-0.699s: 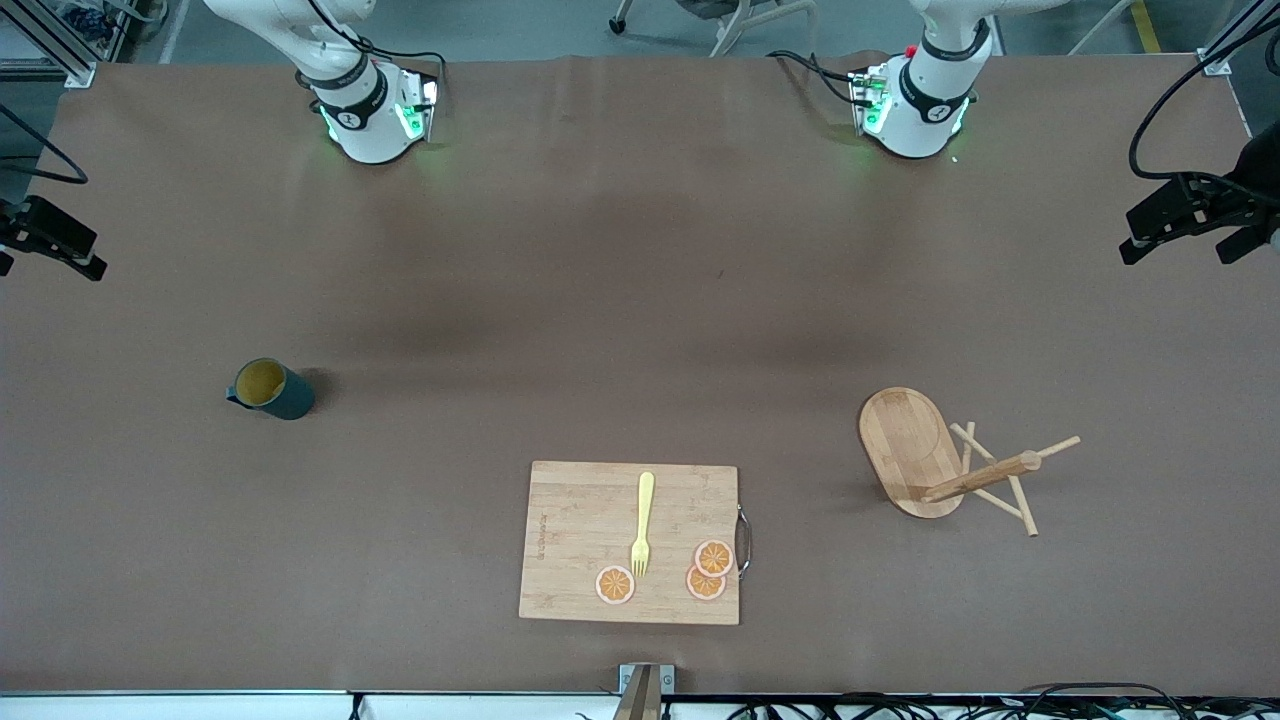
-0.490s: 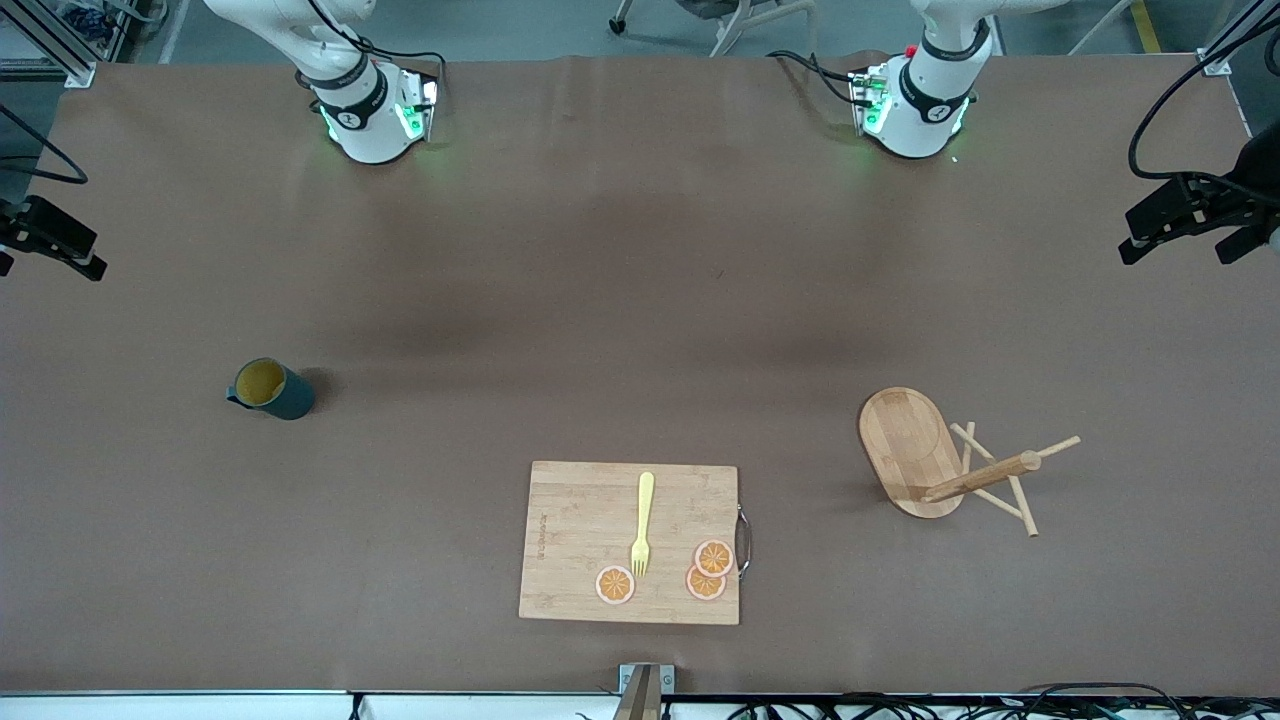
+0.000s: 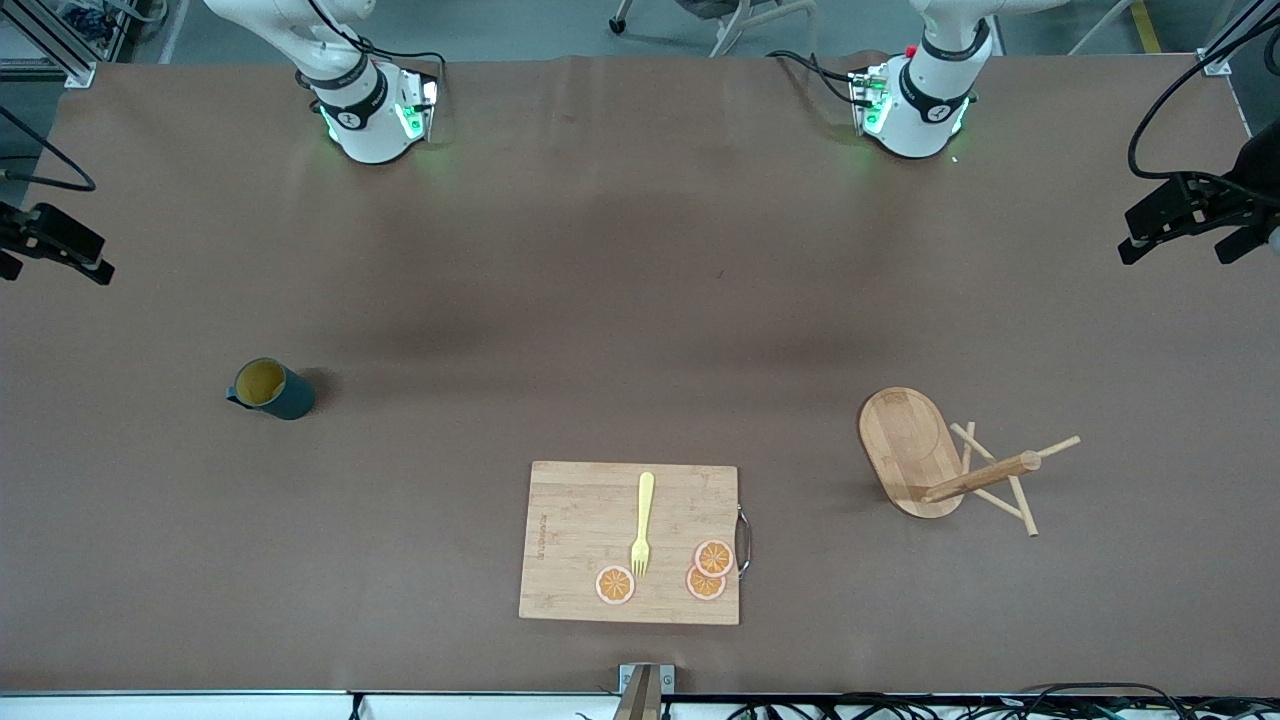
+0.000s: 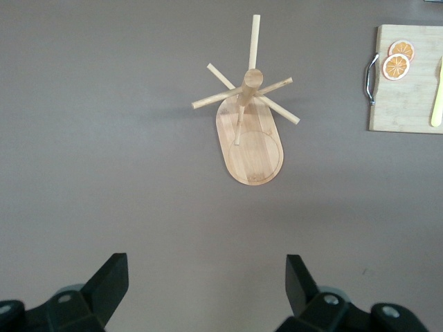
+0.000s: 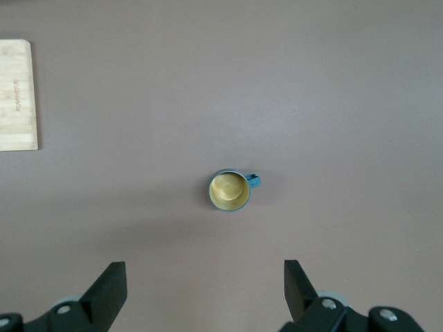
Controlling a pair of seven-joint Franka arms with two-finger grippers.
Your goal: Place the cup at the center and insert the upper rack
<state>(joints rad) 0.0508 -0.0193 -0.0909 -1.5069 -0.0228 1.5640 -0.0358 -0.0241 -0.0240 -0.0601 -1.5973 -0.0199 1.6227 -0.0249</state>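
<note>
The cup (image 3: 272, 389), dark teal with a yellow inside, stands upright on the brown table toward the right arm's end. My right gripper (image 5: 205, 287) hangs high over the table beside the cup (image 5: 230, 190), open and empty. The upper rack (image 3: 925, 455), a bamboo mug tree with an oval base, stands toward the left arm's end. My left gripper (image 4: 206, 283) hangs high above the table close to the rack (image 4: 249, 131), open, with nothing between its fingers.
A bamboo cutting board (image 3: 630, 542) lies near the front camera's edge of the table, between cup and rack. On it are a yellow fork (image 3: 643, 522) and three orange slices (image 3: 712, 558). A metal handle sits on the board's side toward the rack.
The right arm's hand at the edge of the front view has shifted slightly. The cup, the rack and the board have not moved.
</note>
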